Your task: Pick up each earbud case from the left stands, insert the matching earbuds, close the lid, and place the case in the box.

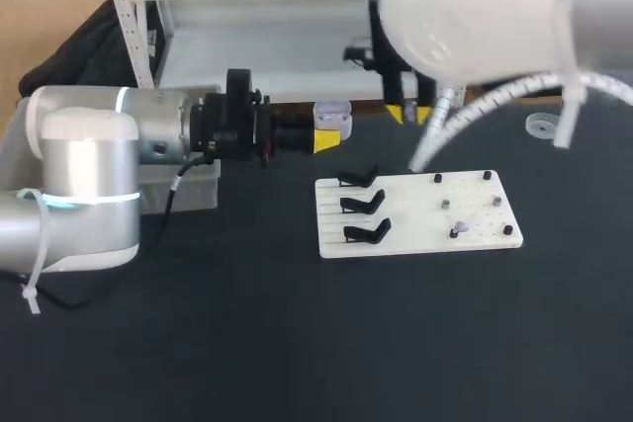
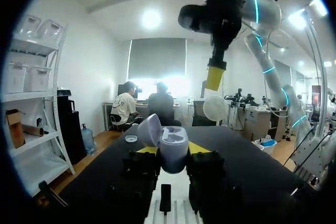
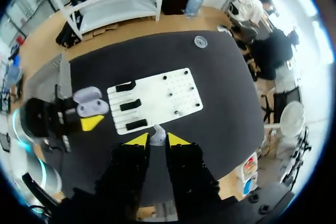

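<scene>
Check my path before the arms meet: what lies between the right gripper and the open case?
In the right wrist view, only the white board, at its black stands, and table lie between the right gripper and the open case.

earbud case [image 1: 332,117] 1 | black stands [image 1: 362,205] 3 | white board [image 1: 415,241] 1 | grey box [image 1: 190,190] 1 | clear disc [image 1: 539,126] 1

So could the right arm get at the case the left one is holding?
Probably yes. The left gripper holds the case up off the table with its lid open, and the right gripper, pinching what looks like an earbud, hangs above with nothing between them.
</scene>
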